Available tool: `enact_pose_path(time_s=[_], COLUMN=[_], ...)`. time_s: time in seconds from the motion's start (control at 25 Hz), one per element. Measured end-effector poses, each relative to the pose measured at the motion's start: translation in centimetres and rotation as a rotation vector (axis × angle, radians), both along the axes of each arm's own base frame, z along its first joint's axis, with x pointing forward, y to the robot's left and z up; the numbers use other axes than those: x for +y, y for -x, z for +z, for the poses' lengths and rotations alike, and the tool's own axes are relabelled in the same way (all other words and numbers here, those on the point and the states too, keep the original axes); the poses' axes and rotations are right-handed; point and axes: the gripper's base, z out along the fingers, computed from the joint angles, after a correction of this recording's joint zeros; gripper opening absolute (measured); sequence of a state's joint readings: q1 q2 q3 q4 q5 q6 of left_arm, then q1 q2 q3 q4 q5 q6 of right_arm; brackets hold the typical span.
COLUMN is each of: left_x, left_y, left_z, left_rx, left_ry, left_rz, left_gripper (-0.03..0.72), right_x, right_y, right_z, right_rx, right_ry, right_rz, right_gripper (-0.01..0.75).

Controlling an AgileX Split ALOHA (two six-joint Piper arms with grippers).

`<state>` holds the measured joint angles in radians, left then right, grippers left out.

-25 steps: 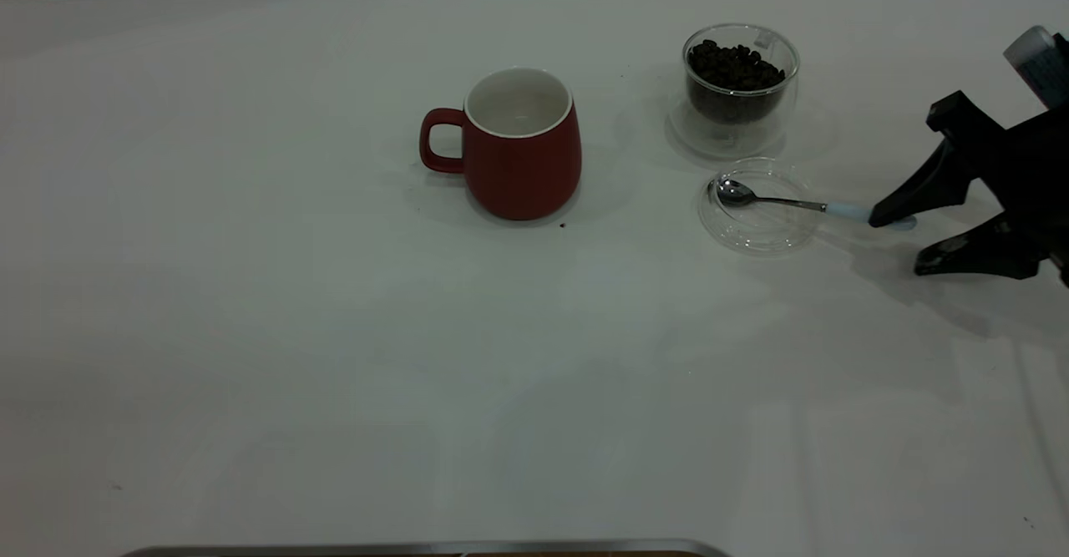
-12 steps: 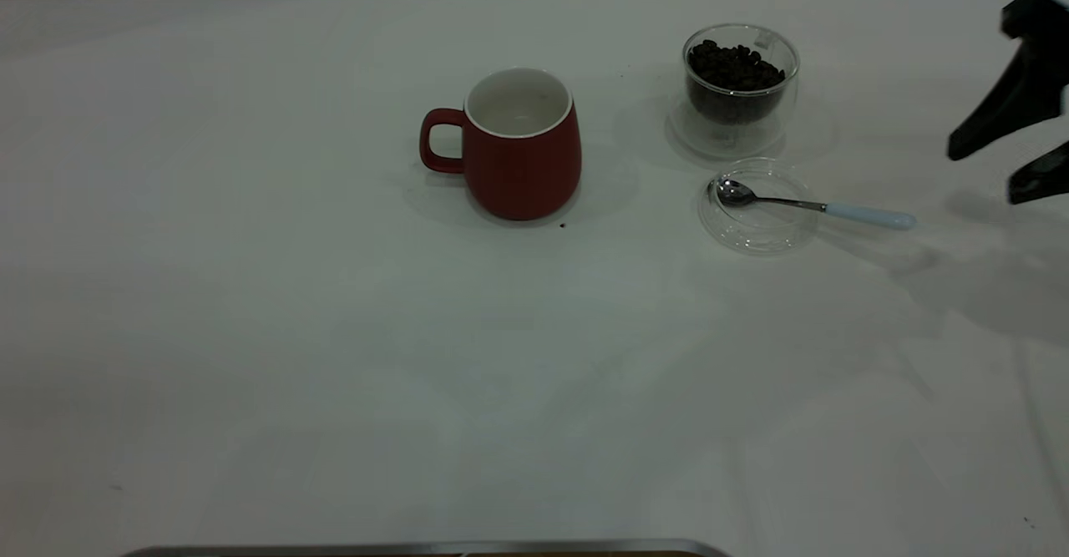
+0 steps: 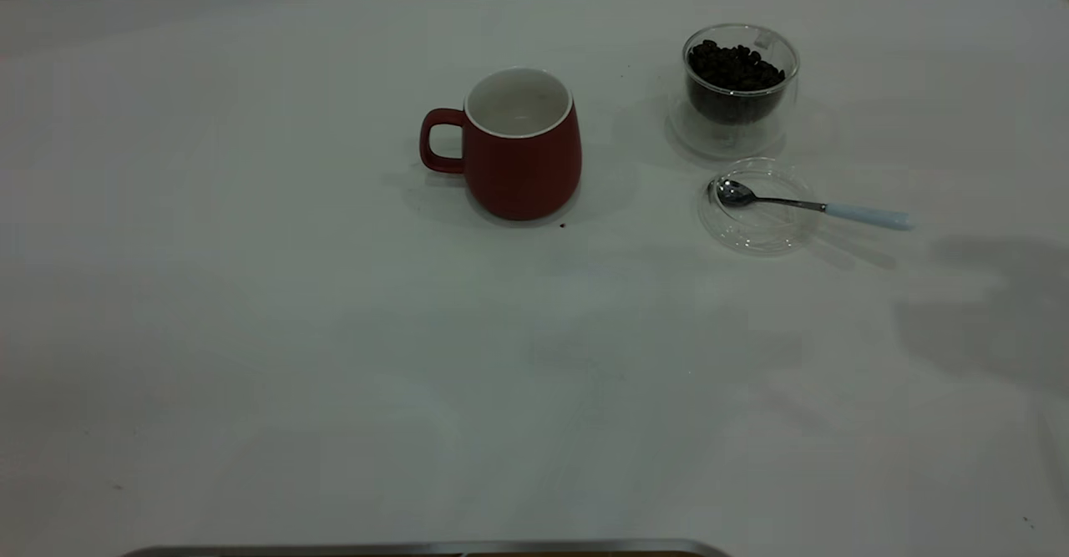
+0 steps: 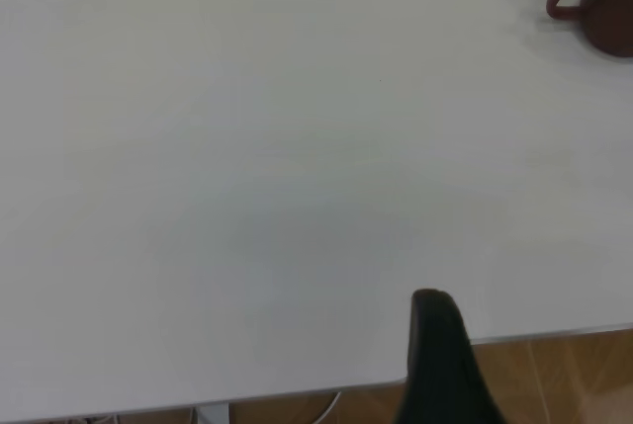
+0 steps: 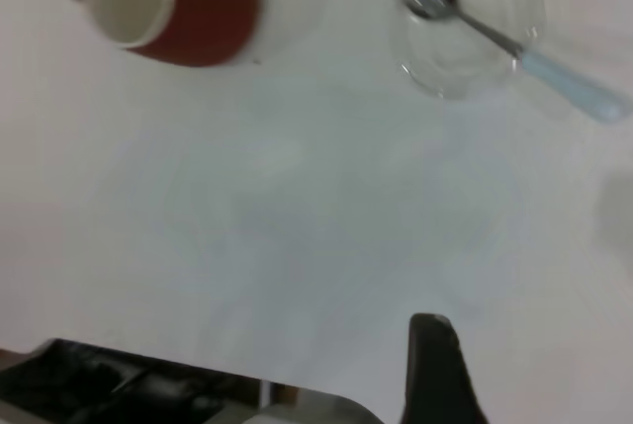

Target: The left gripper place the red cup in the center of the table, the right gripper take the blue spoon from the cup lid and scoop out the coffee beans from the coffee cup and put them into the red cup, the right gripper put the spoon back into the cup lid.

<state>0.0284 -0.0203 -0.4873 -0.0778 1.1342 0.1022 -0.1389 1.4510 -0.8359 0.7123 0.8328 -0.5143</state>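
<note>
The red cup (image 3: 522, 152) stands upright near the middle of the table (image 3: 334, 356), handle to the left; its white inside looks empty. It also shows in the left wrist view (image 4: 603, 4) and the right wrist view (image 5: 188, 4). The coffee cup (image 3: 739, 93) holds the coffee beans (image 3: 735, 64) at the back right. The cup lid (image 3: 758, 219) lies in front of it, with the blue spoon (image 3: 864, 215) resting bowl-in-lid, handle pointing right (image 5: 574, 88). Neither gripper shows in the exterior view. One black finger (image 4: 435, 345) of the left gripper and one finger (image 5: 430, 365) of the right show, both empty.
A dark speck (image 3: 562, 225) lies on the table in front of the red cup. A metal strip (image 3: 417, 549) runs along the table's near edge. The left wrist view shows the table edge and wooden floor (image 4: 564, 375) beyond it.
The right gripper was open beside the spoon's handle, then rose and drew away to the right, out of the exterior view. The spoon stays in the lid.
</note>
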Motion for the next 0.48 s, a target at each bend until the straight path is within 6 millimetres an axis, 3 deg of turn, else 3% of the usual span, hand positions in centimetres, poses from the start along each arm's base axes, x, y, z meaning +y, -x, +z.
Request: enact_pose_path(time_s=[0.32,0.48], left_x=[0.0,0.0], left_y=[0.0,0.0], left_z=[0.0,0.0], left_rx=[0.000,0.000], left_ry=[0.000,0.000], left_rz=[0.000,0.000], left_gripper=[0.533,0.533], right_x=[1.0,1.7], right_y=[5.7,9.3], right_z=[6.5,8.9], right_rx=[-0.194,-0.247], right_ry=[0.059,0.071], right_rz=[0.145,0.214], right_gripper=[0.517,0.517])
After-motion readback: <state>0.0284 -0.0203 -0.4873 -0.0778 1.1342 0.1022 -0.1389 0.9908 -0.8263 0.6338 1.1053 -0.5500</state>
